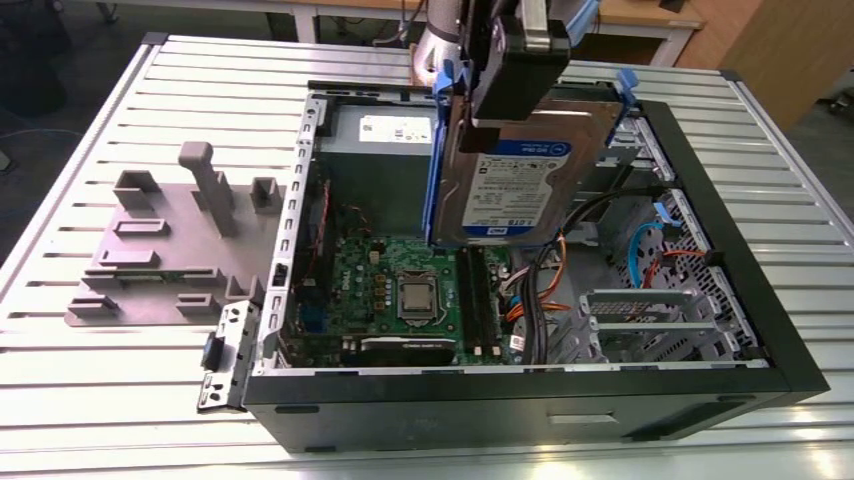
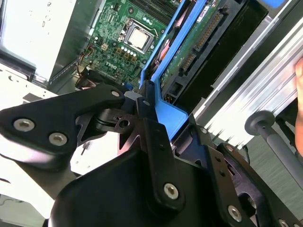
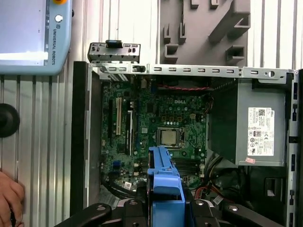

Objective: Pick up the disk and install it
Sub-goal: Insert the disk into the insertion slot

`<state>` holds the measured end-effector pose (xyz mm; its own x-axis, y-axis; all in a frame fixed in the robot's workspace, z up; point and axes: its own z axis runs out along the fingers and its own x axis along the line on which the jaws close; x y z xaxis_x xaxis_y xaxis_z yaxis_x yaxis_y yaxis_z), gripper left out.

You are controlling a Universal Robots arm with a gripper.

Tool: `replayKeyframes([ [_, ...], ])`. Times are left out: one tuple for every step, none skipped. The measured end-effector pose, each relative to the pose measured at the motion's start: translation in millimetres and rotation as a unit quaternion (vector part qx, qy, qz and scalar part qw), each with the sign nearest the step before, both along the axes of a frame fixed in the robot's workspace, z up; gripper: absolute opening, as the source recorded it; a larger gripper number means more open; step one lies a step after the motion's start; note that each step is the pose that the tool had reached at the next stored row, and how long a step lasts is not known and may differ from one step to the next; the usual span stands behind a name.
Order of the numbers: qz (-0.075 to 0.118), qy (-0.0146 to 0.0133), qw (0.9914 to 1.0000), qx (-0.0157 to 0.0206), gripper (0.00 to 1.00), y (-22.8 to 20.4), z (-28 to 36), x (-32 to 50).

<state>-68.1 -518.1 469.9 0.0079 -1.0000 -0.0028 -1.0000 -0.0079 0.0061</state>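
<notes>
Above the open computer case (image 1: pixel 534 390), the tool (image 1: pixel 518 92) grips the disk (image 1: pixel 514 185) upright.

Blue-white printed label (image 1: pixel 511 190) on disk (image 1: pixel 534 135); white sticker (image 3: pixel 261 131) on grey box (image 3: pixel 246 94); vertical lettering on pendant (image 3: pixel 28 42) edge.

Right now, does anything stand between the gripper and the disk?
Nothing visible does. The gripper is shut on the disk, holding it upright over the open computer case. Loose cables lie inside the case.
</notes>
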Motion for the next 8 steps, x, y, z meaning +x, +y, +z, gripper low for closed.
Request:
replayKeyframes([
  [0.000, 0.0000, 1.00000, 0.0000, 0.36, -0.3, 0.0, 0.9],
  [0.000, 0.0000, 1.00000, 0.0000, 0.36, -0.8, 0.0, 1.6],
  [0.000, 0.0001, 1.00000, 0.0000, 0.36, -1.3, 0.0, 2.0],
  [0.000, 0.0000, 1.00000, 0.0000, 0.36, -1.9, 0.0, 2.2],
  [0.000, 0.0000, 1.00000, 0.0000, 0.36, -2.7, -0.1, 2.2],
  [0.000, 0.0001, 1.00000, 0.0000, 0.36, -3.6, 0.0, 2.3],
  [0.000, 0.0001, 1.00000, -0.0001, 0.36, -4.4, 0.0, 2.4],
  [0.000, 0.0001, 1.00000, -0.0001, 0.36, -5.3, 0.0, 2.5],
])
